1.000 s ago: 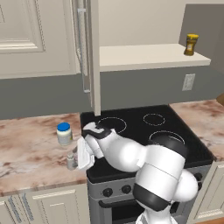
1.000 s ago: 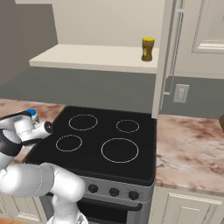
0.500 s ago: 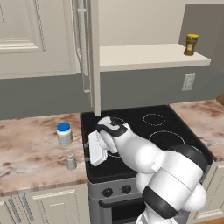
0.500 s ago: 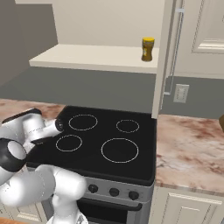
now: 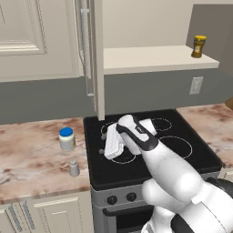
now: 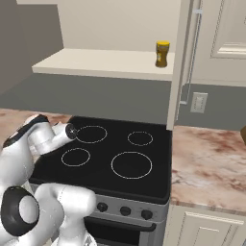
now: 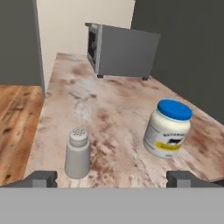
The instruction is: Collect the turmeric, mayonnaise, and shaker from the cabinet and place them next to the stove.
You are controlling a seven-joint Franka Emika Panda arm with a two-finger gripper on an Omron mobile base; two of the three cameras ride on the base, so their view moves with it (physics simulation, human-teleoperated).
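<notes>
Turmeric (image 5: pixel 198 46) stands on cabinet (image 5: pixel 154 59) shelf, far right. Mayonnaise (image 5: pixel 67 139) and shaker (image 5: pixel 73 167) sit apart on counter (image 5: pixel 32 154) left of stove (image 5: pixel 191 145). Gripper (image 5: pixel 105 143) spread wide, empty, above stove's left side.

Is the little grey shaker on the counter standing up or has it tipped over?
Standing upright. The shaker rests on its base on the marble counter, perforated top upward, apart from the mayonnaise.
</notes>
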